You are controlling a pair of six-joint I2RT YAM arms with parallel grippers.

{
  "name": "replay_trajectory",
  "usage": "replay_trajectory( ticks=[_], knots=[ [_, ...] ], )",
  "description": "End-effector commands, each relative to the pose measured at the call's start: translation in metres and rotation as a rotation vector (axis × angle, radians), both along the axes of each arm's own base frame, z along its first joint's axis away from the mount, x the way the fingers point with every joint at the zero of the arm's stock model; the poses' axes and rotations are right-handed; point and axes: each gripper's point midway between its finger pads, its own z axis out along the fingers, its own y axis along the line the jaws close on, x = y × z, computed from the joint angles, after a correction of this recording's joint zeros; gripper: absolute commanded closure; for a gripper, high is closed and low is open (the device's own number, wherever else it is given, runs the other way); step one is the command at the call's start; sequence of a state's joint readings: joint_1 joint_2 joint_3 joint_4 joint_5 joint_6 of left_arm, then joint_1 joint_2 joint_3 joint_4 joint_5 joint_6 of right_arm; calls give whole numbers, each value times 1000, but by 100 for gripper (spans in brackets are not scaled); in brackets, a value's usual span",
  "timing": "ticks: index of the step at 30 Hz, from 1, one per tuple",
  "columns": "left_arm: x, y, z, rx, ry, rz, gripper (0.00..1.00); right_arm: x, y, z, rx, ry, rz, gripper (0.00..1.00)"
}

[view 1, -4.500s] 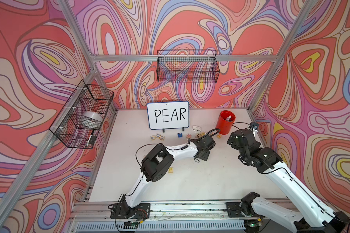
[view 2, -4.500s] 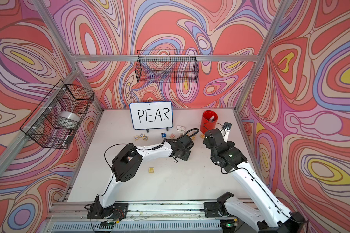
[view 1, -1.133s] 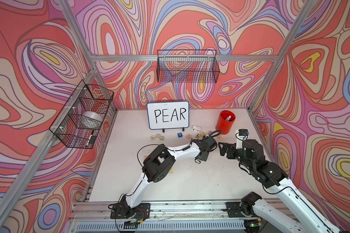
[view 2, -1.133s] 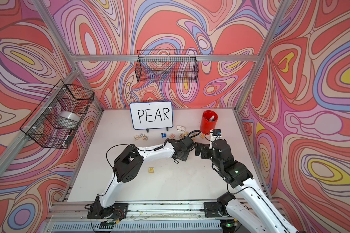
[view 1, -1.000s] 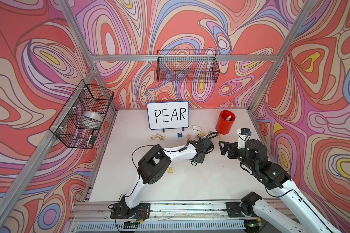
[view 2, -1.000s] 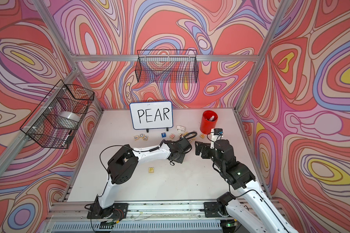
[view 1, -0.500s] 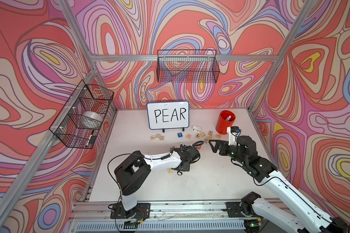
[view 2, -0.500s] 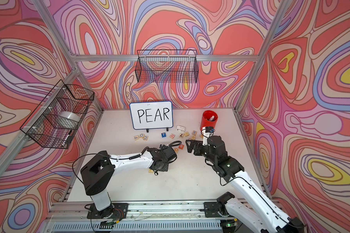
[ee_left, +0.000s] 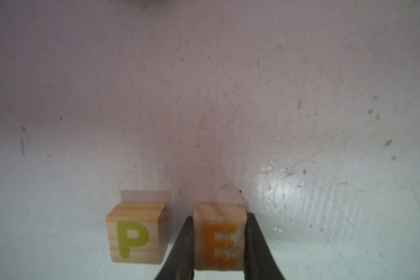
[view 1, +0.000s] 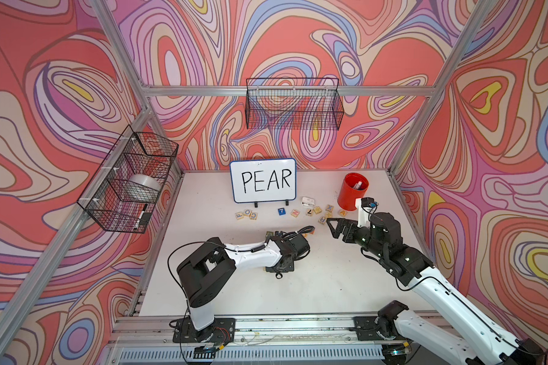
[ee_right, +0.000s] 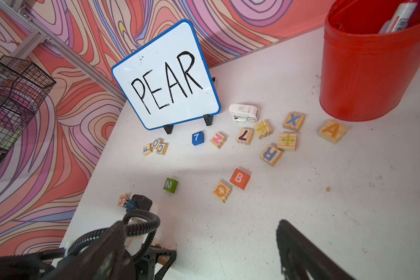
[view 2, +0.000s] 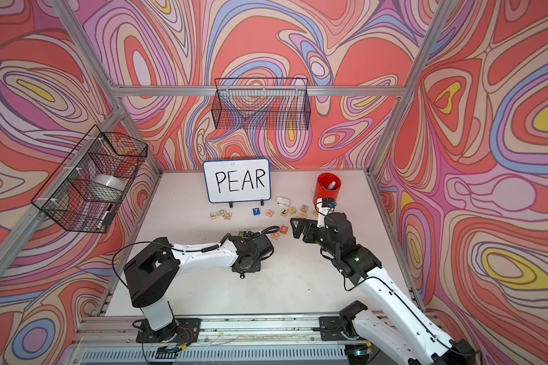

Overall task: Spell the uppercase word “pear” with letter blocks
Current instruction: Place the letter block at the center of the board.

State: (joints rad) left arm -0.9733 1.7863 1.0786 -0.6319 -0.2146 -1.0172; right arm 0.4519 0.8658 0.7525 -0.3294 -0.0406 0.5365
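Note:
In the left wrist view my left gripper [ee_left: 220, 218] is shut on the E block [ee_left: 220, 240], one black finger on each side of it. The E block sits just beside the P block [ee_left: 136, 236] on the white table, with a narrow gap between them. In both top views the left gripper [view 1: 280, 268] [view 2: 246, 268] points down at mid-table and hides these two blocks. The A block [ee_right: 333, 131] and R block [ee_right: 270, 154] lie loose near the red cup. My right gripper [ee_right: 204, 242] [view 1: 335, 225] hovers open and holds nothing, short of that cluster.
The PEAR whiteboard [view 1: 263, 180] stands at the back, the red cup [view 1: 352, 191] to its right. Several other blocks lie scattered: F, O, C [view 1: 246, 215], a blue 7 [ee_right: 197, 137], an orange B [ee_right: 239, 178], a green 2 [ee_right: 170, 185]. A small white device [ee_right: 243, 112] lies there too.
My left arm swung from the block cluster at the back to mid-table and is beside the P block, now shut on the E block. The right gripper moved left toward the cluster, still open.

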Motion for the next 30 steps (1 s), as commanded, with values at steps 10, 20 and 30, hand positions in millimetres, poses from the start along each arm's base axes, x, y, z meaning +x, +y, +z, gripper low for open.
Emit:
replay_trajectory(
  ticks=[10,20,30],
  knots=[
    [1,15,6,31,-24,52,73,5,-6,-2,-23,2,-32,2],
    [-2,17,4,33,-18,68,69,7,-10,-2,-48,2,-50,2],
    [-2,19,6,36,-21,78,67,10,-12,-3,-67,0,-63,1]
  ],
)
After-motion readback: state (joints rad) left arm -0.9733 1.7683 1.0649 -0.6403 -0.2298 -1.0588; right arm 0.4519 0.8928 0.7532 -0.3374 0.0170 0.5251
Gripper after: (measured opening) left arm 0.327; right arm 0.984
